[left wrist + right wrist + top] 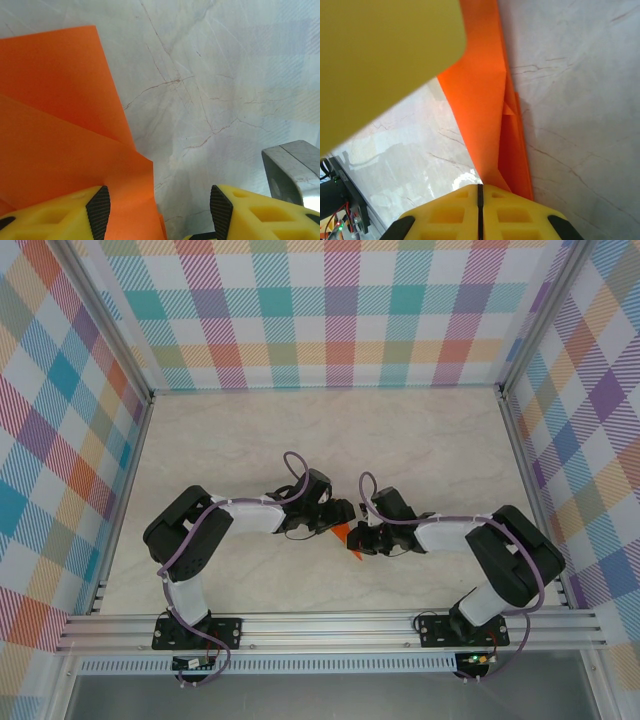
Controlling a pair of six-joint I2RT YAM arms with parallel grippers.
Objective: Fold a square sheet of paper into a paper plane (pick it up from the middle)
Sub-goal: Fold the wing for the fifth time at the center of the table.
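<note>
Two arms reach in from the aluminium rail (330, 625) at the near edge and meet just beyond its middle, over the pale marble-look table (300, 440). Between their tips, a little past the rail's midpoint, lies the folded orange paper (346, 536), which looks small and pointed from above. The left gripper (338, 514) reaches from the rail's left half with its jaws apart, grasping nothing. Up close, one yellow finger (50, 220) with its black pad sits over the paper's layered flaps and the other sits over bare table, with the paper's edge running between them. A grey metal bracket (295, 167) pokes in beside that second finger. The right gripper (363, 540) reaches from the rail's right half and is clenched, its two yellow fingers (450, 215) pressed flat together with only a thin seam showing. From its wrist the paper looks like a narrow, creased strip of several layers. Its near end meets those fingertips and goes out of sight just beside the seam, and I can't tell whether it's nipped between them or lying under one. A blurred yellow shape (380, 60) hangs very close to that camera. Plaid panels (330, 310) wall the table on the three sides away from the rail.
</note>
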